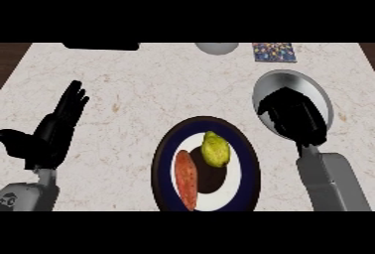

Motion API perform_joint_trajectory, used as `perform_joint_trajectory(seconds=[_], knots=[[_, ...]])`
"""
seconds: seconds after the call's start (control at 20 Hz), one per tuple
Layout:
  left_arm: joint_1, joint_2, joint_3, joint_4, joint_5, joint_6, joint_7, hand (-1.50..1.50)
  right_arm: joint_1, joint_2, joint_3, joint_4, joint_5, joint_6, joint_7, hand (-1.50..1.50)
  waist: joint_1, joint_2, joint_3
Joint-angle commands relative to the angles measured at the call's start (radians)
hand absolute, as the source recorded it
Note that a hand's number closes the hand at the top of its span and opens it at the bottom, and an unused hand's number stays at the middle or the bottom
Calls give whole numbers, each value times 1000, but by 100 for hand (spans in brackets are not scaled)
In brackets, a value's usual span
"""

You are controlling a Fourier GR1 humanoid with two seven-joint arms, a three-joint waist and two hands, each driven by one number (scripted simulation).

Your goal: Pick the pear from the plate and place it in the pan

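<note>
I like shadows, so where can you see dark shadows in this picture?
Head view: the dark patch on the plate, between the pear and the sweet potato, is the plate's own brown centre, not a shadow; the right hand hangs over the pan, black against its grey inside, so any shadow there cannot be told apart.

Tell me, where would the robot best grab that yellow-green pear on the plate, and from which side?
Probably around the yellow-green pear's wide middle, coming from above and from the right. It lies on the dark-rimmed white plate with an orange-red sweet potato close at its left, so the right flank is freer. The right hand, over the silver pan, is nearer.
</note>
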Motion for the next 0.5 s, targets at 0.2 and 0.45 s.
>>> perform_joint_trajectory(seconds=[0.2,0.45], knots=[[-28,-57,15,5,33,50,96,0,35,-159,-47,418,176,323,-397,-150,-15,-8,-3],[-79,-66,13,-9,11,78,130,0,-143,-230,-21,541,324,332,-551,-150,-4,-7,-2]])
